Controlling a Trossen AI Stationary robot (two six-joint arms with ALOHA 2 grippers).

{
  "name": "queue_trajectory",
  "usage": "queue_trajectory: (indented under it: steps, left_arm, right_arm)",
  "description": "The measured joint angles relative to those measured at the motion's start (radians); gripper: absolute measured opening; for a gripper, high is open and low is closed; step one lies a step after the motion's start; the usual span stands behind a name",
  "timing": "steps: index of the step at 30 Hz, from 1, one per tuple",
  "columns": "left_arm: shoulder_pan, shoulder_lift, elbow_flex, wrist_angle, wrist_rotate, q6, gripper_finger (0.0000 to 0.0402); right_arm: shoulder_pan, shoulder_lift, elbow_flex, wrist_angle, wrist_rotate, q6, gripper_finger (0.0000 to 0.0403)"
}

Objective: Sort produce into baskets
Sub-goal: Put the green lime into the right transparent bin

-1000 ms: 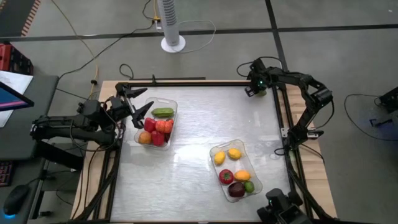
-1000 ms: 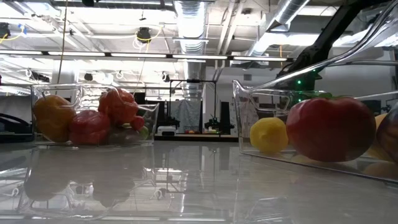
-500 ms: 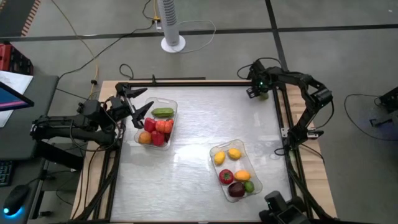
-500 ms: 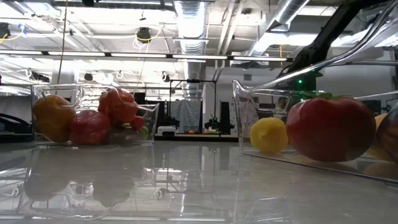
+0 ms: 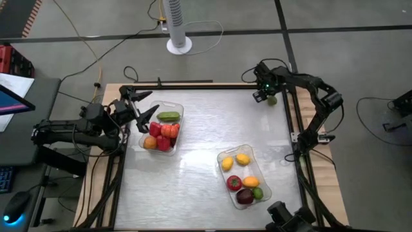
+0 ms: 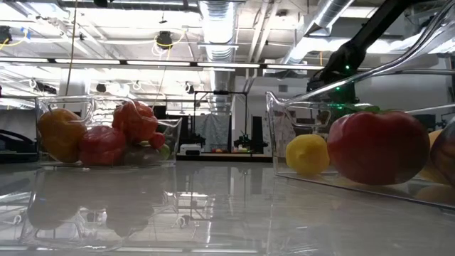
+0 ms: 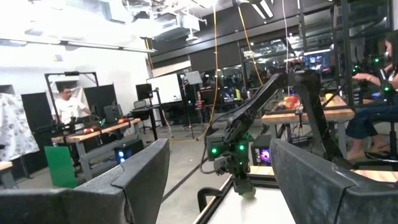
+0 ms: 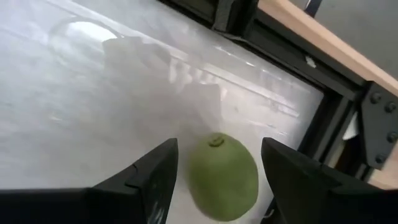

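Observation:
A green round fruit (image 8: 224, 177) rests on the table near its far right corner and also shows in the high view (image 5: 272, 100). My right gripper (image 8: 217, 180) is open and points down, with one finger on each side of the fruit and a small gap at each. My left gripper (image 5: 147, 105) is open and empty, held over the far left corner of the left clear basket (image 5: 177, 108). That basket holds red, orange and green pieces. The right clear basket (image 5: 222, 154) holds yellow, red, orange, green and maroon pieces.
The table's dark frame rail (image 8: 323, 118) and wooden edge (image 8: 323, 37) run close beside the green fruit. The table's middle, between the two baskets (image 5: 199, 129), is bare. In the low view the baskets stand left (image 6: 170, 142) and right (image 6: 277, 128).
My right gripper has gone up a little and shifted slightly, over the green fruit at the far right corner. My left arm has kept still.

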Motion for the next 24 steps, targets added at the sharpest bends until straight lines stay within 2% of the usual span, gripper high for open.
queue_trajectory:
  steps: [5,12,24]
  left_arm:
    - [0.000,0.000,0.000,-0.001,0.000,-0.002,0.0265]
    - [0.000,0.000,0.000,-0.004,0.000,-0.005,0.0265]
    - [0.000,0.000,0.000,-0.004,0.001,-0.002,0.0265]
  right_arm:
    - [0.025,-0.001,0.020,-0.031,0.007,-0.003,0.0260]
    - [-0.001,0.028,0.021,-0.126,0.046,0.009,0.0260]
    - [0.026,0.133,0.029,-0.131,0.101,-0.003,0.0260]
